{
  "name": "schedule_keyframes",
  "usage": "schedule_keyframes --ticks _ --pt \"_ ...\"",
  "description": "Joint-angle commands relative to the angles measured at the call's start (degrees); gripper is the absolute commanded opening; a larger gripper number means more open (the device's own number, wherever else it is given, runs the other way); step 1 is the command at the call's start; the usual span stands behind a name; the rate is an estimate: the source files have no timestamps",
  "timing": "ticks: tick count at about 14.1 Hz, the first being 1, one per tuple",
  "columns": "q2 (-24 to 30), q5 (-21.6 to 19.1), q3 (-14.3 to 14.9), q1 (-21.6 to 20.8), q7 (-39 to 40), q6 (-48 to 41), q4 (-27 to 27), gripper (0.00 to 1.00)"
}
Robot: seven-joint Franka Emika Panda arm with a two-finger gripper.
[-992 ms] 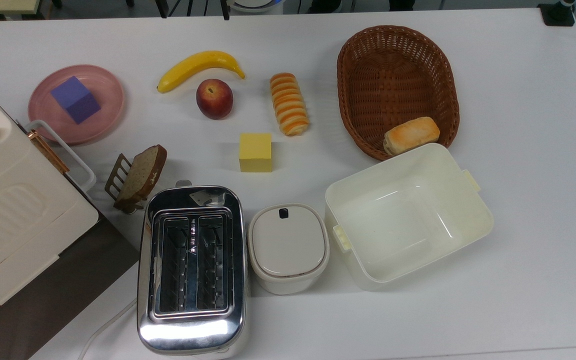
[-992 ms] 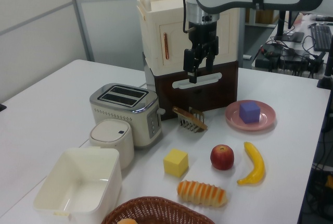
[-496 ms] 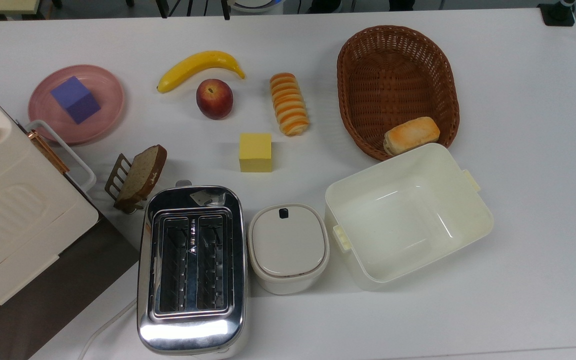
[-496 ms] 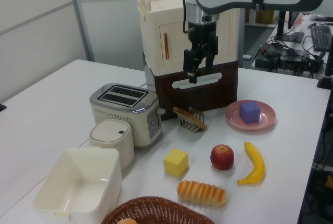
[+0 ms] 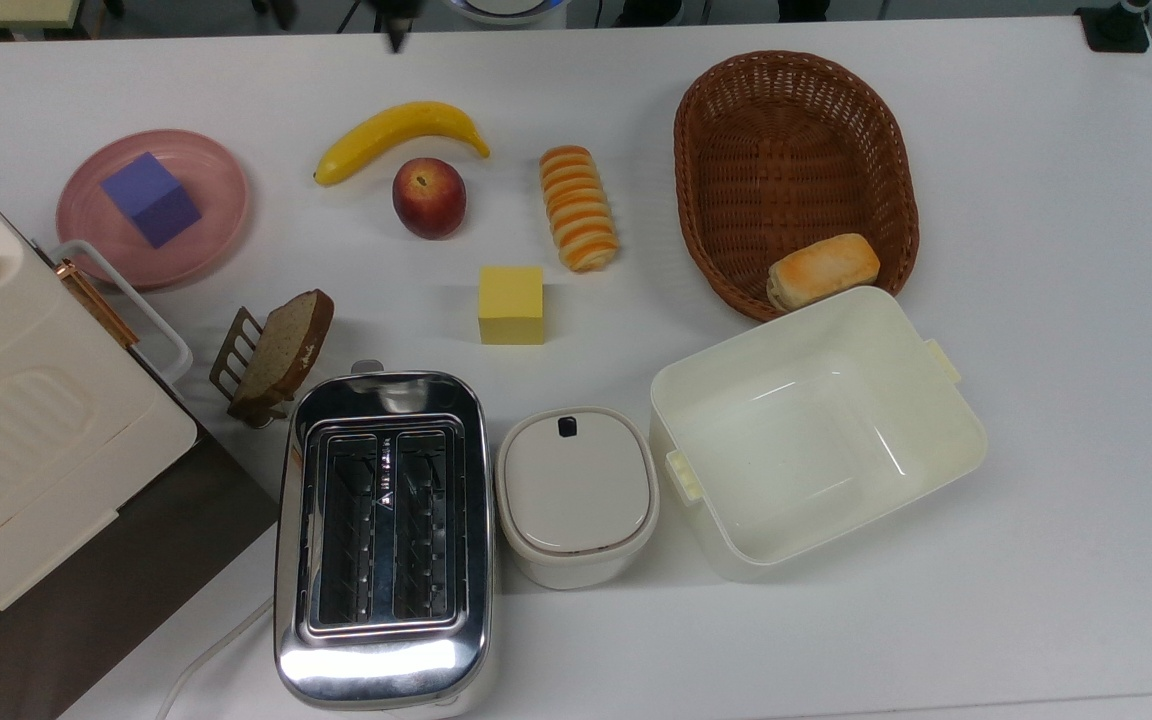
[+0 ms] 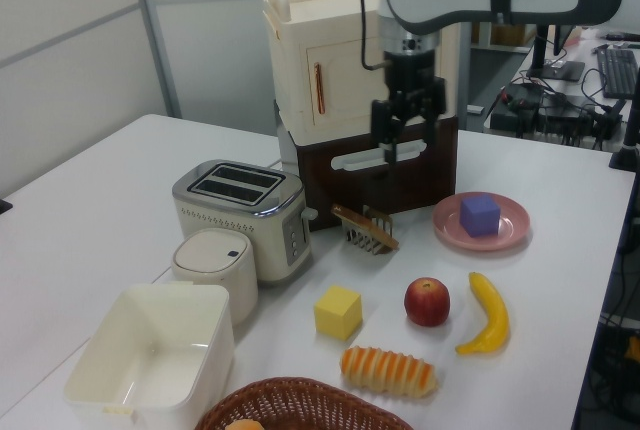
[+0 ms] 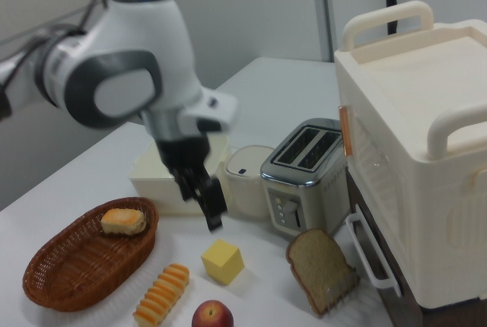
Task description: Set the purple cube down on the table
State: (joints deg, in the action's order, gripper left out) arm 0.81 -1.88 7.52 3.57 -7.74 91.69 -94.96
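On pink plate (image 5: 198,235): purple cube (image 5: 150,198), gripper (image 6: 397,143) well apart, raised.

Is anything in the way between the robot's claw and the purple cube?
Nothing visible is. In the left view the claw hangs in the air in front of the tall cream cabinet, up and to the left view's left of the purple cube, which sits uncovered on the pink plate.
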Motion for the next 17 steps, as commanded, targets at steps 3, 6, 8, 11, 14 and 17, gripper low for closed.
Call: schedule_keyframes --ticks 3,6,8,11,14,17 --pt "0.96 -0.15 17.77 -5.95 -9.75 11.73 -8.65 1.00" --pt "-0.80 -0.14 20.25 -5.16 -9.75 20.69 -12.42 1.00" --pt "-3.26 0.20 20.34 -4.28 -9.57 23.87 -13.23 1.00" --pt "-7.21 0.47 20.25 -1.65 -9.05 28.88 -13.40 1.00" --pt "-8.62 0.56 20.25 -0.33 -6.68 29.16 -13.84 1.00" --pt "-10.56 0.65 20.25 1.26 -4.57 30.74 -14.72 1.00"
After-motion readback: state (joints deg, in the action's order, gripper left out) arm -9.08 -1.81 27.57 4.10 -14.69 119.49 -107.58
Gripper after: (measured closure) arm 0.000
